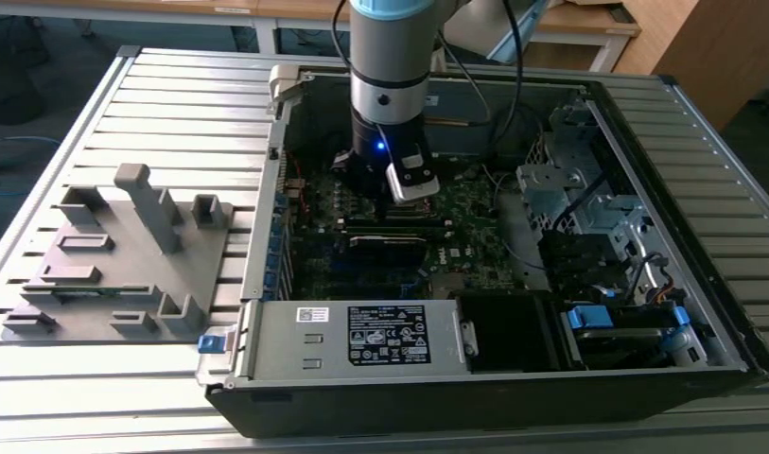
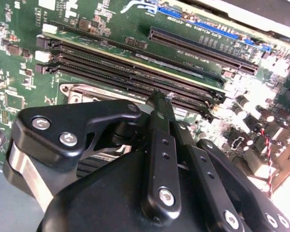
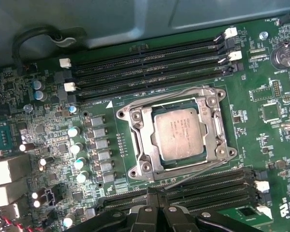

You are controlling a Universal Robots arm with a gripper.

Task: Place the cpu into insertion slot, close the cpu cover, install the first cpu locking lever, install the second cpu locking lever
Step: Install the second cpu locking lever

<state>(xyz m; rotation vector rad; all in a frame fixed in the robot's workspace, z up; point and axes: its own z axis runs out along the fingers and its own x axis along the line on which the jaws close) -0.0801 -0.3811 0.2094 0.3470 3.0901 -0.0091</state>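
The ribbed metal surface (image 1: pixel 131 104) spans the exterior view, carrying an open computer case (image 1: pixel 687 312) across the middle and right of the frame and a grey fixture block (image 1: pixel 119 265) at the left. The arm (image 1: pixel 391 66) comes down from the top centre into the case, over the green motherboard (image 1: pixel 466 241).

In the first wrist view the insertion slot (image 3: pixel 135 145) sits at the centre of the frame, between two banks of long black memory slots (image 3: pixel 150 60). The cpu cover (image 3: pixel 210 128) lies flat on the slot, its cut-out framing the cpu (image 3: pixel 178 134), which rests in the socket with its dull silver top showing. A thin locking lever (image 3: pixel 198 170) runs slanted along the lower edge of the cover.

The pincer (image 2: pixel 159 96) stands over the memory slots in the second wrist view, its fingers drawn together to a narrow tip with nothing between them.
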